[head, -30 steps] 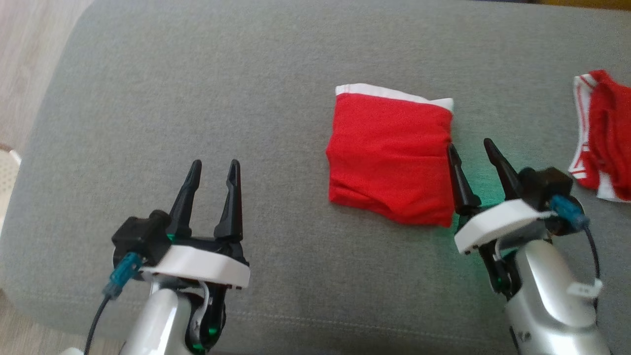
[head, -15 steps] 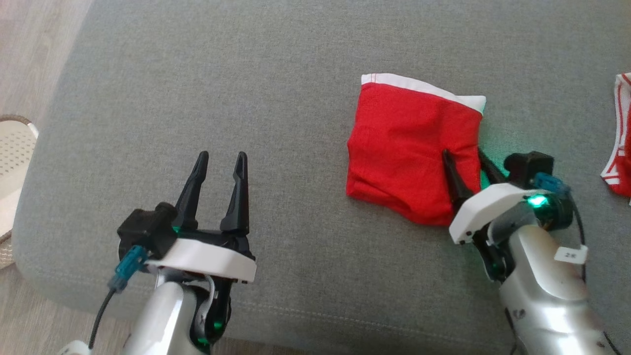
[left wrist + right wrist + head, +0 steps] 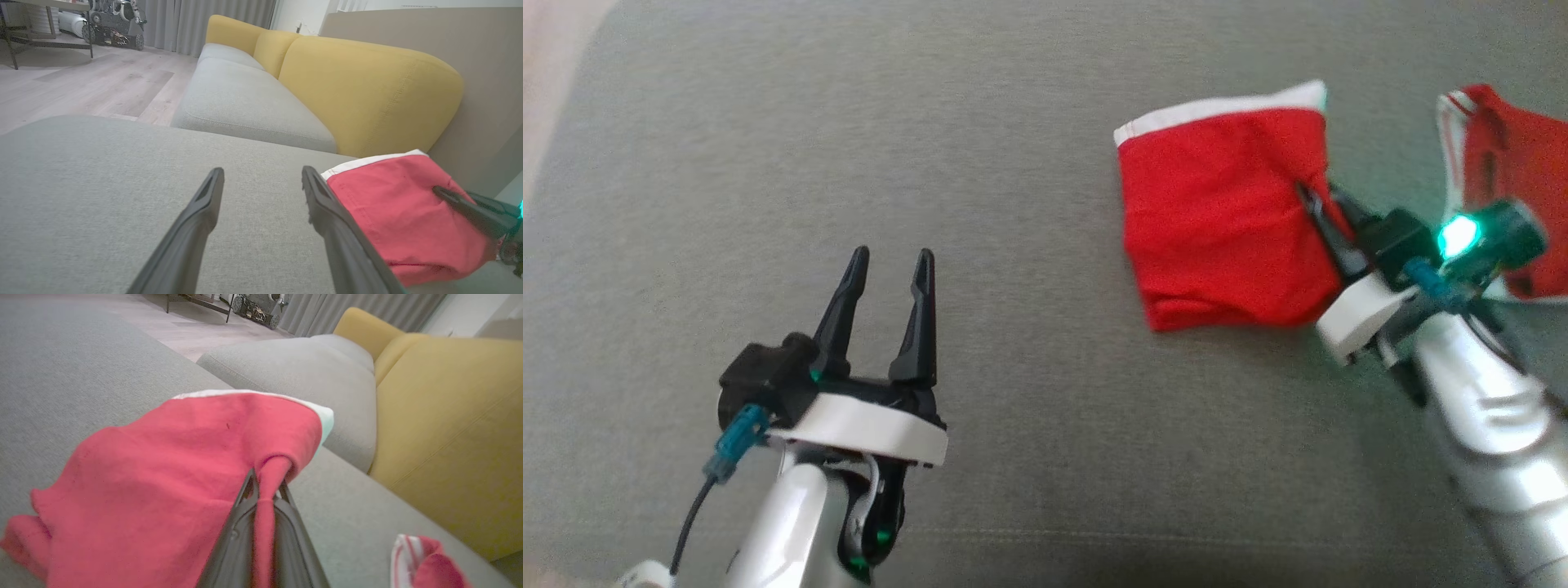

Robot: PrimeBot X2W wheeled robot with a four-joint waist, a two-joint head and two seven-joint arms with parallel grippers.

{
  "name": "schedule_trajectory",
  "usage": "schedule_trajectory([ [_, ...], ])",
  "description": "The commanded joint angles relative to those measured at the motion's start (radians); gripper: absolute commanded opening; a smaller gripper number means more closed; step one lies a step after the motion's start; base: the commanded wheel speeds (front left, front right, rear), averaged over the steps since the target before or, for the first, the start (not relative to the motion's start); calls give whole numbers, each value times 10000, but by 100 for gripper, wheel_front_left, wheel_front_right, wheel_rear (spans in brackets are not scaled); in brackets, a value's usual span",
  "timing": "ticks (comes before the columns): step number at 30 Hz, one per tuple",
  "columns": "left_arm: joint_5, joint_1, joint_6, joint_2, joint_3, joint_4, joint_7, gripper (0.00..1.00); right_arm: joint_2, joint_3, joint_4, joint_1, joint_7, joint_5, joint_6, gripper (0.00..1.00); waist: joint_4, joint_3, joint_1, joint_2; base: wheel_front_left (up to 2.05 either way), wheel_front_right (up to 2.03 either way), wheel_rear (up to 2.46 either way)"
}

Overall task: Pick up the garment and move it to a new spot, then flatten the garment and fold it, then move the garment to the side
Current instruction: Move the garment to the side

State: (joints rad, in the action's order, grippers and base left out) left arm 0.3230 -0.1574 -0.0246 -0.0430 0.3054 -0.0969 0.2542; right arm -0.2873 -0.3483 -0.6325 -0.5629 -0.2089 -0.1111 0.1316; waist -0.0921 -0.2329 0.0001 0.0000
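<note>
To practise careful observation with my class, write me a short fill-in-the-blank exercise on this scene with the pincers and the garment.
1. The garment gripped by the shut right pincer is ____ in colour, with a white band.
2. The left pincer is ____ and holds nothing.
3. Behind the grey cushion stands a ____ sofa back.
4. In the head view, a second garment lies to the ____ of the gripped one.
Missing words: red; open; yellow; right.
</note>
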Motion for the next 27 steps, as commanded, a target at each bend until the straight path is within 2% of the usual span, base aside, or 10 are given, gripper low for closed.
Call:
schedule_trajectory([
  [1,-87,-601,76,-72,-303,385,76,100,-414,-314,475,-456,-109,-78,-9,0,458,-115,-1,0,0,0,0],
  [9,-308,-1565,400,-72,96,315,76,100,-2904,-2059,1182,-1774,430,637,-9,0,1632,-846,-1,0,0,0,0],
  [12,-409,-1961,491,-72,223,284,76,100,-3622,-2478,1161,-2350,686,1147,-9,0,1971,-1249,-1,0,0,0,0],
  [13,-409,-1961,491,-72,223,284,76,100,-3622,-2478,1161,-2350,686,1147,-9,0,1971,-1249,-1,0,0,0,0],
  [14,-501,-2220,565,-72,317,259,76,100,-3972,-2567,1104,-2712,856,1471,-9,0,2129,-1556,-1,0,0,0,0],
  [21,-756,-2897,709,-72,371,197,76,100,-4469,-2216,819,-3513,1464,2229,-9,0,2360,-2468,-1,0,0,0,0],
  [27,-908,-3249,838,-72,275,87,76,100,-4552,-1229,423,-3776,2033,2378,-9,0,2362,-2995,-1,0,0,0,0],
])
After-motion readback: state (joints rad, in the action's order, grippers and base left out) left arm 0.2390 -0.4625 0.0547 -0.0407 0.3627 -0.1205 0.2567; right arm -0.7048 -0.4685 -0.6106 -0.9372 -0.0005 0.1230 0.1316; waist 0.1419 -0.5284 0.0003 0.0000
